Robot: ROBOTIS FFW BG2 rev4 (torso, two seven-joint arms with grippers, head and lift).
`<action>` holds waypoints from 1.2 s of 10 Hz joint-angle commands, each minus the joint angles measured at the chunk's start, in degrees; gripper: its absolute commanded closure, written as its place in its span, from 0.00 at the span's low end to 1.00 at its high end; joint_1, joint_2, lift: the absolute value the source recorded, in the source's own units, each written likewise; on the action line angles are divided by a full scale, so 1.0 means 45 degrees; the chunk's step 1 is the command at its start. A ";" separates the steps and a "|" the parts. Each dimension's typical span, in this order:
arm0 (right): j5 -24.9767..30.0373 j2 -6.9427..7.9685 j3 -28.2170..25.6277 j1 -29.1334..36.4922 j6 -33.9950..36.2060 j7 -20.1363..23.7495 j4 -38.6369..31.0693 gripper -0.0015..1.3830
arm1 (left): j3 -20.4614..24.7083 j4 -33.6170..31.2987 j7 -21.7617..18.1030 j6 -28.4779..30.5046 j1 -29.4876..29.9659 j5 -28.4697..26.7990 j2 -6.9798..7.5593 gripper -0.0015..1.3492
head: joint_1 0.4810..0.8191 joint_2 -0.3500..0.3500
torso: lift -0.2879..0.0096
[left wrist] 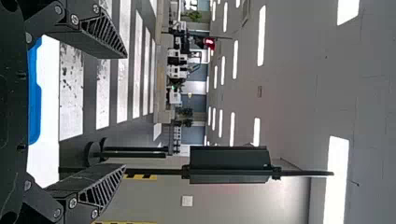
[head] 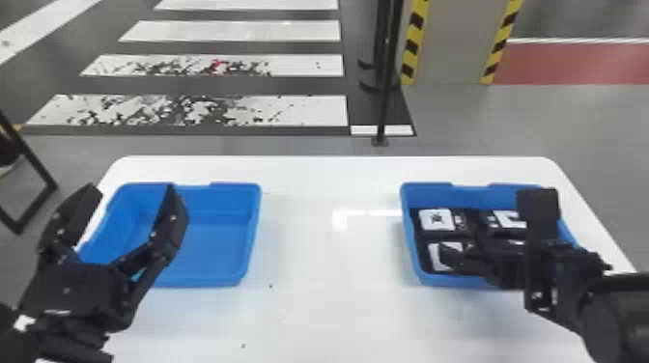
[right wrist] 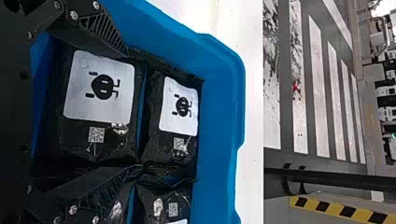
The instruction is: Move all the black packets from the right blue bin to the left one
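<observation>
Black packets [head: 437,236], four visible, laid flat in two rows in the right blue bin [head: 410,256], by the right edge of the white table [head: 328,309].

Near-left packet [right wrist: 99,67]: white label bearing a black figure, small square code beside it; placed between the fingers of the right gripper [head: 492,229]. Whether they touch it cannot be told.

Far-left packet [right wrist: 178,126]: the same kind of label and code; lies just beyond the fingertips, toward the table's far edge.

Far-right packet [right wrist: 163,198]: code and part of a label visible; beyond the gripper's right-hand finger.

Near-right packet [right wrist: 119,210]: mostly hidden behind that same finger, whose tip lies at the seam between the left and right packets.

Right gripper, condition: fingers apart, reaching into the bin; the left-hand one is near the bin's left wall.

Left blue bin [head: 212,282]: on the table, near its left edge and well apart from the other bin.

Left gripper [head: 131,193]: fingers spread wide, in front of the left bin in the head view.

Surroundings: gray floor with white stripes [head: 232,31], a black post [head: 384,106] and a pillar [head: 451,43] with yellow-and-black edging, all past the table's far edge.
</observation>
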 commanded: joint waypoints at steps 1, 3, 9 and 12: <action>-0.0119 -0.0022 0.0033 -0.0125 -0.0237 0.0086 0.0538 0.12 | 0.0005 0.0007 -0.0002 -0.0031 -0.0030 0.0004 0.0000 0.16 | 0.63 0.53 | 0.50; -0.0550 -0.0061 0.0236 -0.0344 -0.0831 0.0301 0.1382 0.12 | 0.0005 0.0007 -0.0041 -0.0031 -0.0061 -0.0047 0.0000 0.16 | 0.63 0.53 | 0.50; -0.1541 -0.0061 0.0262 -0.0375 -0.0549 0.0262 0.1820 0.85 | 0.0132 0.0100 -0.0080 -0.0094 -0.0030 -0.0021 0.0000 0.16 | 0.63 0.55 | 0.50; -0.2125 0.0154 -0.0449 0.0406 -0.1331 0.0008 0.1226 0.85 | 0.0182 0.0132 -0.0099 -0.0219 -0.0061 -0.0047 -0.0098 0.16 | 0.63 0.58 | 0.50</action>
